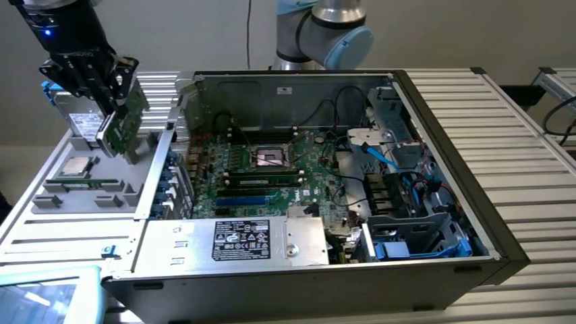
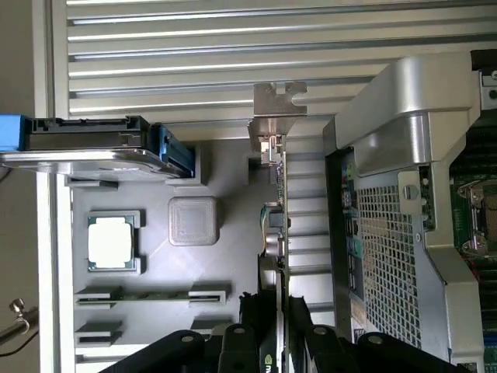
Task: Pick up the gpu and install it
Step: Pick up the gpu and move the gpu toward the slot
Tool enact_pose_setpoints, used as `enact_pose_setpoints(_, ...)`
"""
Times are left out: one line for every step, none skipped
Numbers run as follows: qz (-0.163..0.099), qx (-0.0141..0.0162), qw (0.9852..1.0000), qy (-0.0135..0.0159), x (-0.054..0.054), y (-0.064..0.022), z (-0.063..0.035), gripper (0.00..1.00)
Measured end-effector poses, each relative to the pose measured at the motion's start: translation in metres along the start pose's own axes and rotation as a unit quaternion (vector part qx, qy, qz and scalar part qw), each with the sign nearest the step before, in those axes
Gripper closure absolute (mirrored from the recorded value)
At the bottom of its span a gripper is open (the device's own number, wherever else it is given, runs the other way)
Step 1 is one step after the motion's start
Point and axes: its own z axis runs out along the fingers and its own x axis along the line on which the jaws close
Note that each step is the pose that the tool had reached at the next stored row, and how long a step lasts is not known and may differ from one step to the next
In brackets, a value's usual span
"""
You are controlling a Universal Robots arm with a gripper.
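In the exterior view I see the black gripper [image 1: 112, 101] high at the exterior view's left. Its jaws are pinching the gpu [image 1: 133, 127] on its two flat faces. The card hangs edge down and a little tilted, with the green circuit board face towards the camera. It is over the grey plastic tray [image 1: 40, 182] and just beside the outer wall of the open computer case [image 1: 315, 287]. I cannot tell if its lower edge touches the tray. Behind the card stands a silver hard drive [image 1: 85, 125] with a white label. On the tray lie a square metallic processor [image 1: 77, 167] and a long thin RAM stick [image 1: 85, 182]. Inside the case the green motherboard [image 1: 270, 169] lies flat, and near the front sits a silver box-shaped power supply [image 1: 239, 239] with a black label. All of this stands on a ribbed aluminium table [image 1: 504, 108]

In the wrist view I look along the card, so the gpu [image 2: 281, 225] is a thin edge-on strip that ends in a shiny bent steel bracket [image 2: 276, 116]. The black fingers [image 2: 233, 346] of the gripper [image 2: 273, 330] press on it from both sides. On the smooth grey tray [image 2: 233, 256] I see the processor [image 2: 114, 241], the RAM stick [image 2: 151, 295] and the hard drive [image 2: 85, 148] with blue side rails. Beside the card is the perforated metal grille [image 2: 384, 256] of the case
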Motion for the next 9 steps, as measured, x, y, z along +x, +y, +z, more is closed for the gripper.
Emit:
enact_pose_setpoints(0.000, 0.0006, 1.0000, -0.0001, 0.000, 0.0002, -0.0029, 0.73)
enact_pose_setpoints(0.000, 0.0012, 1.0000, -0.0002, 0.000, 0.0005, -0.0052, 0.73)
enact_pose_setpoints(0.000, 0.0019, 1.0000, -0.0002, 0.000, 0.0007, -0.0075, 0.73)
enact_pose_setpoints(0.000, 0.0026, 1.0000, -0.0002, 0.000, 0.0011, -0.0096, 0.73)
enact_pose_setpoints(0.000, 0.0033, 1.0000, -0.0003, 0.000, 0.0013, -0.0118, 0.73)
enact_pose_setpoints(0.000, 0.0039, 1.0000, -0.0004, 0.000, 0.0016, -0.0141, 0.73)
enact_pose_setpoints(0.000, 0.0047, 1.0000, -0.0004, 0.000, 0.0020, -0.0166, 0.73)
enact_pose_setpoints(0.000, 0.0055, 1.0000, -0.0005, 0.000, 0.0023, -0.0191, 0.73)
enact_pose_setpoints(0.000, 0.0064, 1.0000, -0.0005, 0.000, 0.0027, -0.0216, 0.73)
